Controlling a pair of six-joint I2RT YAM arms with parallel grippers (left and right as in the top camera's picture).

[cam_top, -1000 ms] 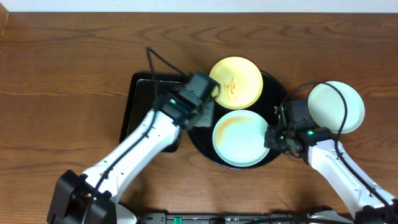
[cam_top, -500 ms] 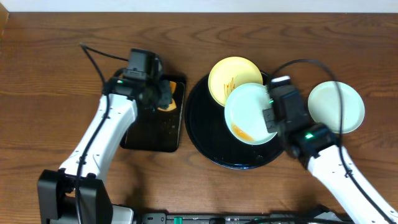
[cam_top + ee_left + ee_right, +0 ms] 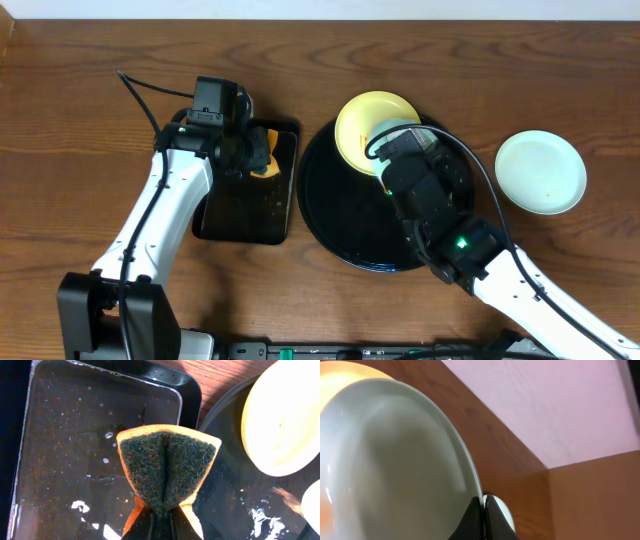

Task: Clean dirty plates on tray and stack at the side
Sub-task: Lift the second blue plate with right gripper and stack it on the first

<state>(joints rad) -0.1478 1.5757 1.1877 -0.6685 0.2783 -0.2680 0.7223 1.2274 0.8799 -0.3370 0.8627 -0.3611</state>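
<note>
Blue-white plate (image 3: 395, 460) rim pinched in right hand (image 3: 484, 504).

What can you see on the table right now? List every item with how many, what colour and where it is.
Yellow plate: one, pale yellow, at the round tray's far edge.
Table plate: one, pale blue-white, on the wood right of the round tray.
Held plate: one, pale blue-white, tilted on edge above the round tray.
Round tray: one, glossy black, mid-table.
Rectangular tray: one, black, wet, left of the round tray.
Sponge: one, orange with a dark green scouring face, folded, over the rectangular tray.
Table: one, brown wood.
Left pincer: shut on the sponge.
Right pincer: shut on the held plate's rim.
</note>
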